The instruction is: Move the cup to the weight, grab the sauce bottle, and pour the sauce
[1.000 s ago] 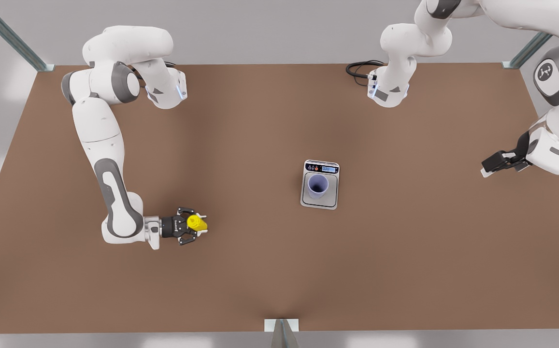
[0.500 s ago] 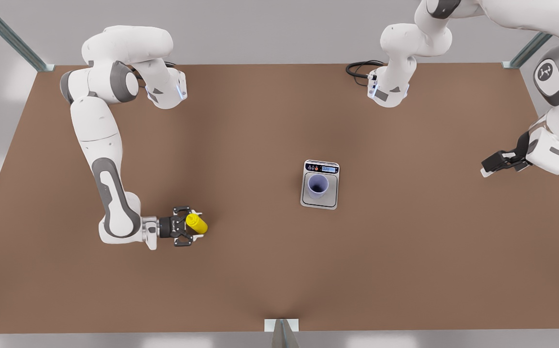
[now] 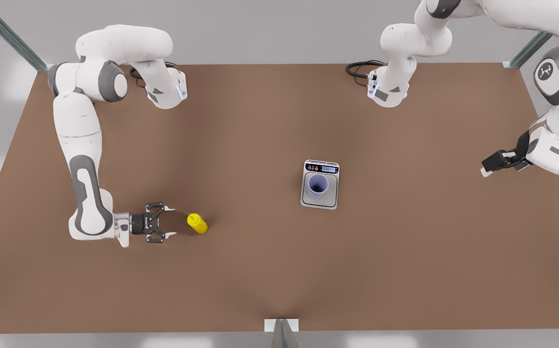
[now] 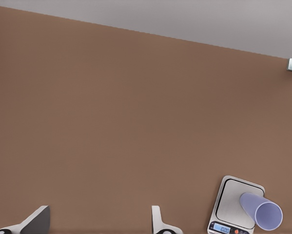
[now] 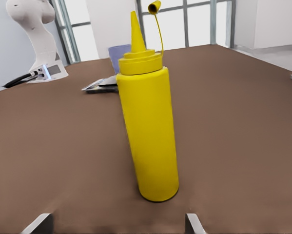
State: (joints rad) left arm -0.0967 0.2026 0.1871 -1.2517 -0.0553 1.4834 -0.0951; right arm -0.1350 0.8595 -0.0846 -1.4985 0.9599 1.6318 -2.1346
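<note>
The lavender cup (image 3: pixel 318 186) stands upright on the silver scale (image 3: pixel 331 199) mid-table. Well apart, toward the front view's left, the yellow bottle (image 3: pixel 196 224) stands upright, its cap flipped open.

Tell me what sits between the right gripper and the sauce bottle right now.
Nothing: in the front view only bare brown table separates the open right gripper from the upright sauce bottle. The right wrist view shows the same bare gap.
</note>
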